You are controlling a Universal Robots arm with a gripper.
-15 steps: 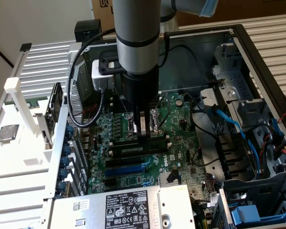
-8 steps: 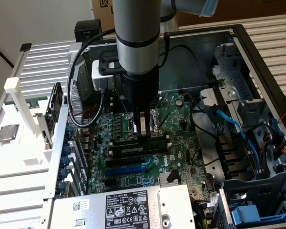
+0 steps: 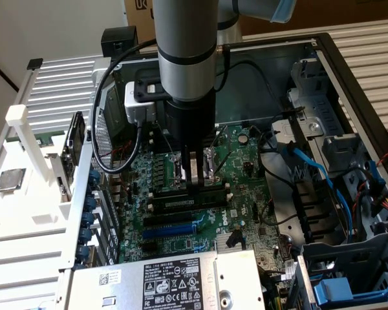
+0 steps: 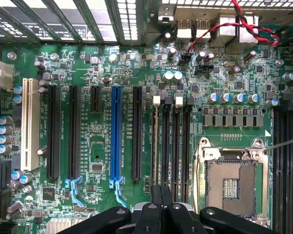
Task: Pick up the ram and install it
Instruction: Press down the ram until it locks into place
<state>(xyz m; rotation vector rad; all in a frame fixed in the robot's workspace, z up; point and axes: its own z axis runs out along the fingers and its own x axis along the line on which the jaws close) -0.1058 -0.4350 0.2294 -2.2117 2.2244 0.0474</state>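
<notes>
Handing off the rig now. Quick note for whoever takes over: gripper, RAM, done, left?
Gripper: shut, fingertips pointing down at the row of black memory slots with white end clips on the green motherboard in the open computer case.
RAM: what looks like the long thin green circuit-board stick lies along the slot just under the fingertips in the exterior view.
Done: the stick appears to be at its slot, not lifted in the air.
Left: I cannot tell whether it is fully seated or its end clips are latched, so check that.

The arm (image 3: 184,58) hides part of the motherboard (image 3: 181,219); its top is cropped.
</notes>
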